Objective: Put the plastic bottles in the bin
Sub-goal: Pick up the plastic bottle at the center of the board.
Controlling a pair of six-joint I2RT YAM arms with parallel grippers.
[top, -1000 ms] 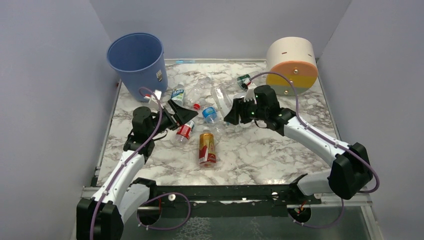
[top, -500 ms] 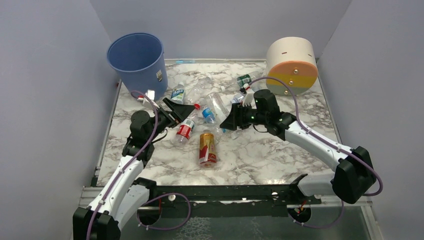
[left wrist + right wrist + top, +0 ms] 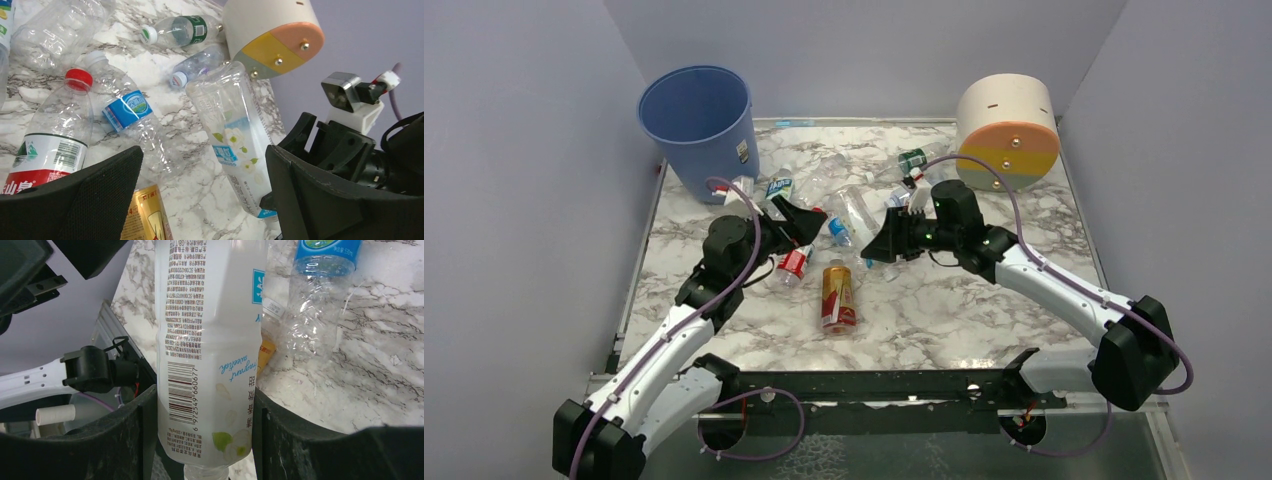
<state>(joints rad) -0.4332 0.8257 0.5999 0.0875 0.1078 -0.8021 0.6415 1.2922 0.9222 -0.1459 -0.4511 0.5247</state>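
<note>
Right gripper (image 3: 202, 440) pinches bottle (image 3: 210, 340) by one end, tilted, mid-table, well apart from bin (image 3: 714, 150). Left gripper (image 3: 200, 200) spread, empty. Risk: end grip lets bottle pivot and slip in transit

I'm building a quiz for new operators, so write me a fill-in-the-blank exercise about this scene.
The right tool is shut on the floral-label bottle, whose label carries a black ____.
The left tool has its jaws ____, holding nothing.
The bin at the back left is coloured ____.
The cream-and-orange drum sits at the back ____.
Missing words: barcode; open; blue; right.
</note>
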